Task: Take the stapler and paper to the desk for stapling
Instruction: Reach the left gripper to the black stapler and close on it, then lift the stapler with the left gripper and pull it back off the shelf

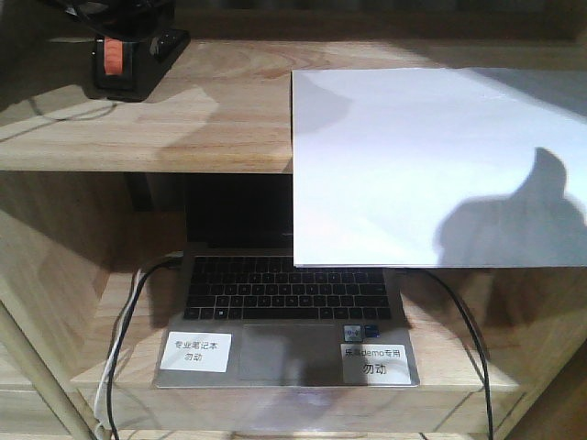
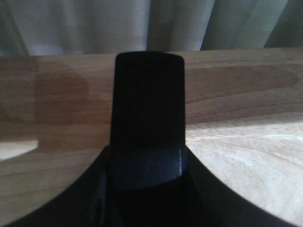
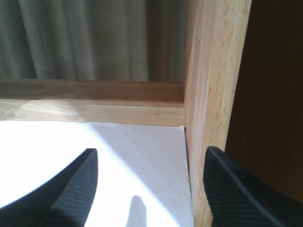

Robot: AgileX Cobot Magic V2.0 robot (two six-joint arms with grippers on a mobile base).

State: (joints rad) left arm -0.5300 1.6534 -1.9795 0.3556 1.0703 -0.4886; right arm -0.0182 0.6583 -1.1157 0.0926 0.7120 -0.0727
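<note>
The black stapler [image 1: 124,60], with its orange-red patch, is held above the back left of the upper shelf board [image 1: 211,110]. In the left wrist view the stapler [image 2: 147,109] fills the middle, and my left gripper [image 2: 147,182] is shut on its sides. The white paper [image 1: 413,156] lies on the right of the same board and overhangs its front edge. My right gripper [image 3: 151,189] hovers open over the paper [image 3: 142,151] near its far right corner, with its right finger [image 3: 236,189] in front of a wooden upright [image 3: 213,94]. The desk is out of view.
An open laptop [image 1: 284,312] with two white labels [image 1: 195,351] sits on the lower shelf under the paper's overhang. Cables [image 1: 119,348] run down both sides of it. A grey curtain [image 2: 142,23] hangs behind the shelving. A gripper's shadow falls on the paper.
</note>
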